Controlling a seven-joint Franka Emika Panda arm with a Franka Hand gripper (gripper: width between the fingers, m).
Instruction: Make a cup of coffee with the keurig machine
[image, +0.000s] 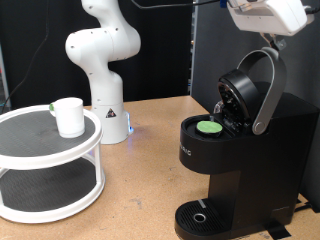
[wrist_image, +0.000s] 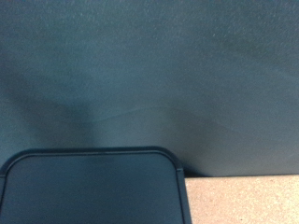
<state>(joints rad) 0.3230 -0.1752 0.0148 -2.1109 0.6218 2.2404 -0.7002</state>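
Observation:
The keurig machine (image: 240, 165) stands on the wooden table at the exterior view's right. Its lid is raised, with the arched grey handle (image: 267, 90) up. A green-topped pod (image: 209, 127) sits in the open chamber. The white cup (image: 69, 116) stands on the top tier of a round white shelf (image: 25, 150) at the left, far from the machine. My gripper (image: 268, 30) is at the top right edge, just above the lid handle, with its shut fingers in view. The wrist view shows no fingers, only a dark rounded-corner surface (wrist_image: 89, 187).
The white robot arm base (image: 100, 70) stands at the back centre. A small green thing (image: 51, 106) lies behind the cup. The machine's round drip base (image: 205, 217) has nothing on it. A dark backdrop (wrist_image: 149, 75) fills the wrist view, with table (wrist_image: 243, 201) in one corner.

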